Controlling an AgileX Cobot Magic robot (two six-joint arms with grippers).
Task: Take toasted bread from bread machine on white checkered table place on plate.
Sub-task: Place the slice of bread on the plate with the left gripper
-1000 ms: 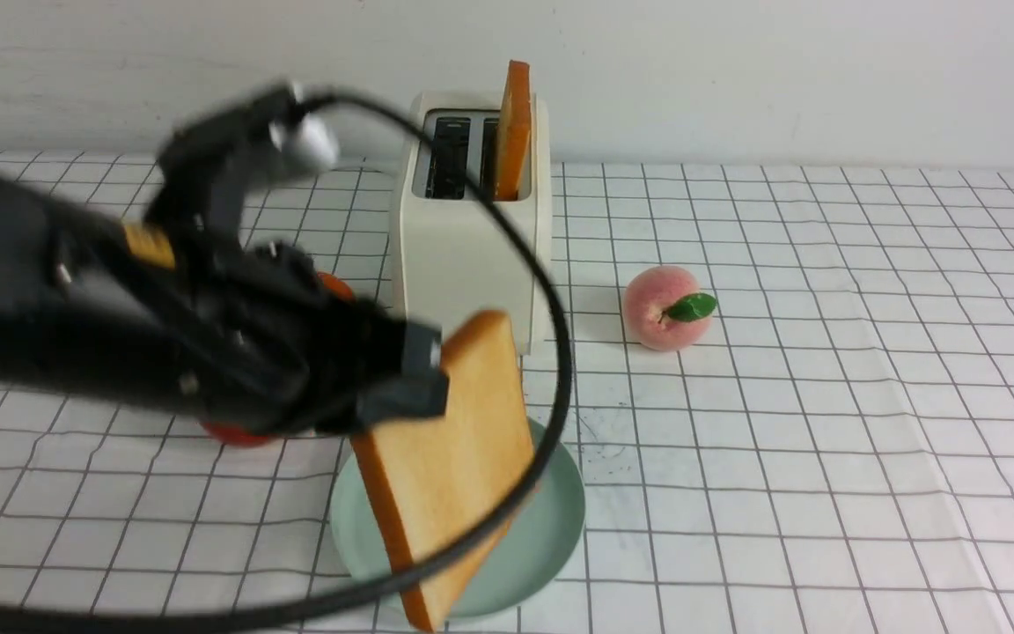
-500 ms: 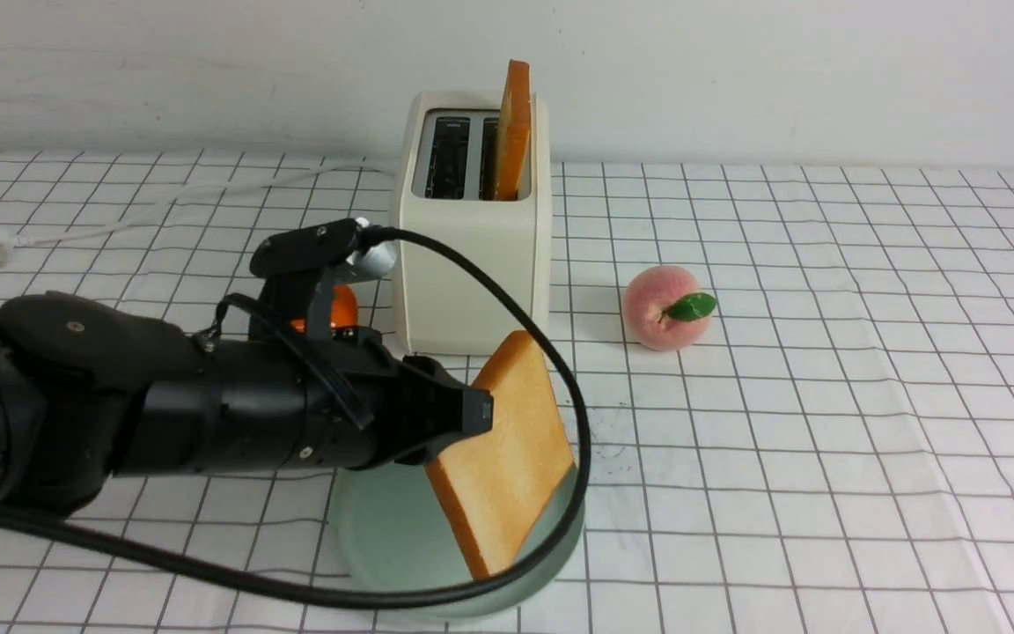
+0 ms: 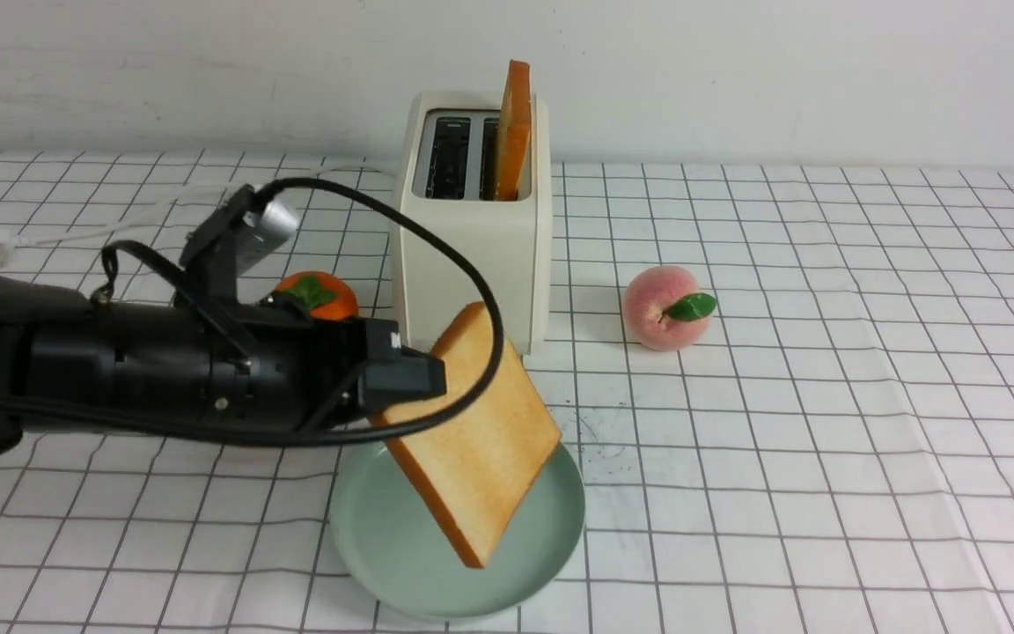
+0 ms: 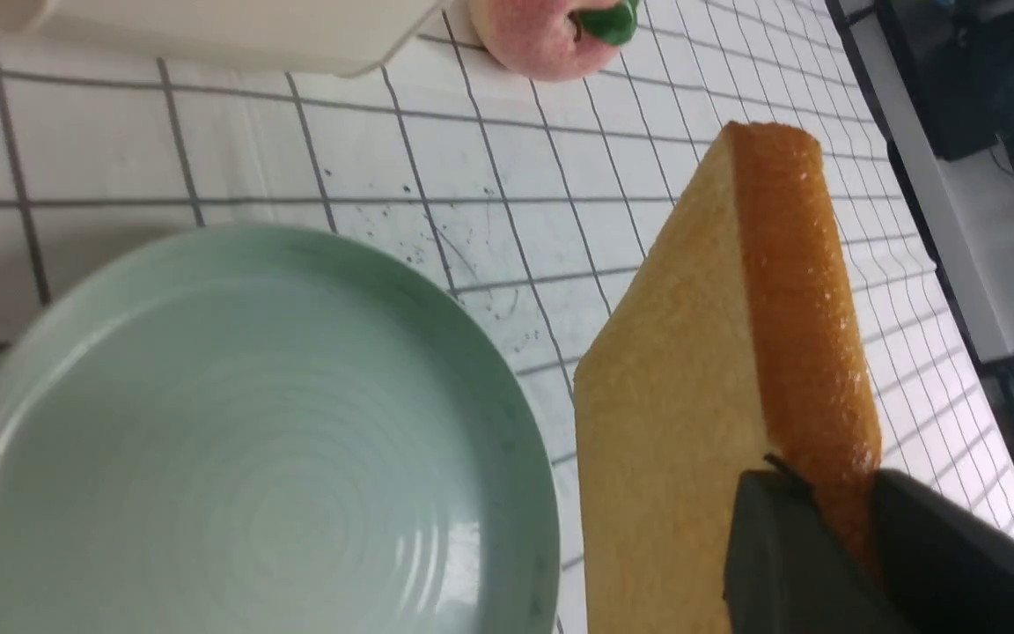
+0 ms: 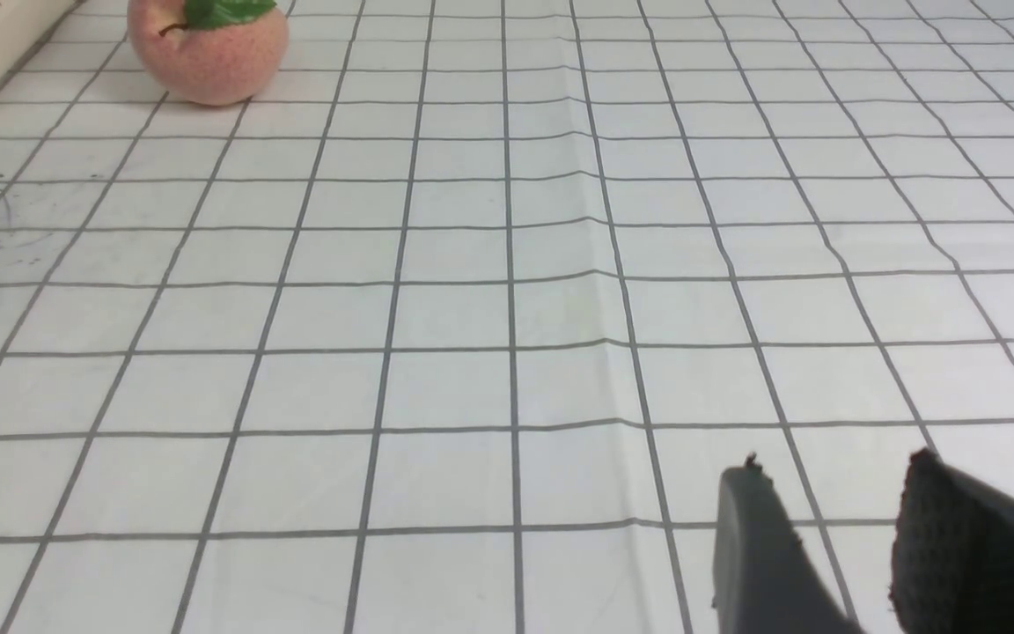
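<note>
One toast slice point(image 3: 482, 431), pinched by left hand point(image 3: 419, 380), tilted, corner down over plate point(image 3: 381, 539).

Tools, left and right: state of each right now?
Left tool: shut on one toasted bread slice, tilted over the plate.
Right tool: open, holding nothing.

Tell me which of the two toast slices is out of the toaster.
The slice clamped in the left gripper, tilted over the plate. The other slice stands upright in the bread machine's right slot.
</note>
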